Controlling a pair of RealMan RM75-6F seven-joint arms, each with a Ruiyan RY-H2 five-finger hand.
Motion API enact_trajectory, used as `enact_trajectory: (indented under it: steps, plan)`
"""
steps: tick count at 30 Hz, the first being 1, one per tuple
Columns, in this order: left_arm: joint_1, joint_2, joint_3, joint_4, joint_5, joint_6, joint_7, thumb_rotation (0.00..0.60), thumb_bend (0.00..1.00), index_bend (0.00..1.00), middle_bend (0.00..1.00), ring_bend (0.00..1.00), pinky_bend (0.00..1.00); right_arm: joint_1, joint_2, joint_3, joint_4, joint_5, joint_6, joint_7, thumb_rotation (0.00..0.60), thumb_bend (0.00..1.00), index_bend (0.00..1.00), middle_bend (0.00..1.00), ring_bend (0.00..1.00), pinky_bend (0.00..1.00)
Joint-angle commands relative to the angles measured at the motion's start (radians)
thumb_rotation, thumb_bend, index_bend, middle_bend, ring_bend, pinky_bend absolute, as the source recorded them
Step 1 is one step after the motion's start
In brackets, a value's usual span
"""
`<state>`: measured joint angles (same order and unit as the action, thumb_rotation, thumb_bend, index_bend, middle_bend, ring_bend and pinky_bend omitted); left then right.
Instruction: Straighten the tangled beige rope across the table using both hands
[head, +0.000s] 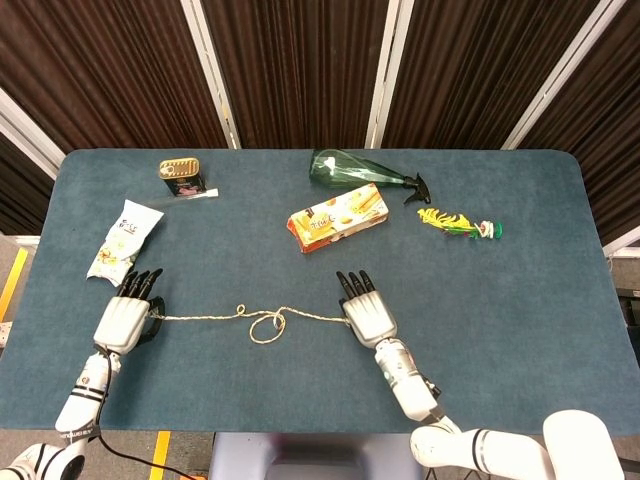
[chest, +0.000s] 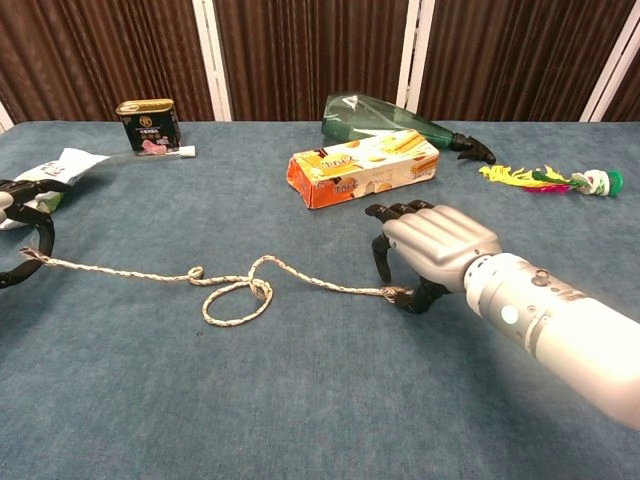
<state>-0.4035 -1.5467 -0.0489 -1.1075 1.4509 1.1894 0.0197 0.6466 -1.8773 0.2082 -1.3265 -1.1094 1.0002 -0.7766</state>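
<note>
The beige rope (head: 210, 317) lies across the near part of the blue table (head: 520, 330), with a loose loop (chest: 235, 300) near its middle. In the head view my left hand (head: 125, 318) sits at the rope's left end. The chest view shows the left hand (chest: 25, 245) curved in a C, with the rope's tip lying in the gap between thumb and fingers. My right hand (head: 368, 315) arches over the rope's right end (chest: 398, 293). Its thumb touches the frayed tip and its fingers (chest: 380, 262) stay a little apart above it.
Behind the rope are an orange snack box (head: 337, 216), a green spray bottle (head: 355, 170) and a yellow-green toy (head: 460, 224). A tin can (head: 180, 178) and a white snack bag (head: 125, 238) lie at the back left.
</note>
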Motion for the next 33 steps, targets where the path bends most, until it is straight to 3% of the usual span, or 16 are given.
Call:
enact_trajectory:
  steps: [1, 15, 20, 25, 33]
  plan:
    - [-0.001, 0.0, 0.0, 0.001, 0.0, -0.001, -0.002, 0.6, 0.48, 0.61, 0.03, 0.0, 0.03, 0.011, -0.011, 0.002, 0.011, 0.015, -0.002, -0.002, 0.6, 0.45, 0.62, 0.0, 0.0, 0.0]
    - [-0.004, 0.016, 0.007, -0.009, 0.006, -0.009, -0.018, 0.6, 0.48, 0.61, 0.02, 0.0, 0.02, 0.04, -0.02, -0.014, 0.022, 0.073, -0.002, -0.022, 0.6, 0.48, 0.62, 0.0, 0.0, 0.0]
    - [-0.005, 0.017, 0.007, -0.01, 0.006, -0.01, -0.018, 0.6, 0.48, 0.61, 0.02, 0.0, 0.02, 0.045, -0.021, -0.02, 0.026, 0.078, 0.013, -0.025, 0.6, 0.49, 0.66, 0.01, 0.0, 0.0]
    - [-0.005, 0.017, 0.007, -0.01, 0.006, -0.01, -0.017, 0.6, 0.48, 0.61, 0.02, 0.0, 0.02, 0.049, -0.024, -0.019, 0.039, 0.087, 0.028, -0.033, 0.6, 0.57, 0.73, 0.06, 0.0, 0.0]
    - [-0.005, 0.018, 0.004, -0.008, 0.001, -0.007, -0.015, 0.6, 0.48, 0.61, 0.02, 0.0, 0.02, 0.045, 0.02, -0.022, 0.016, 0.082, 0.051, -0.023, 0.6, 0.6, 0.75, 0.08, 0.0, 0.0]
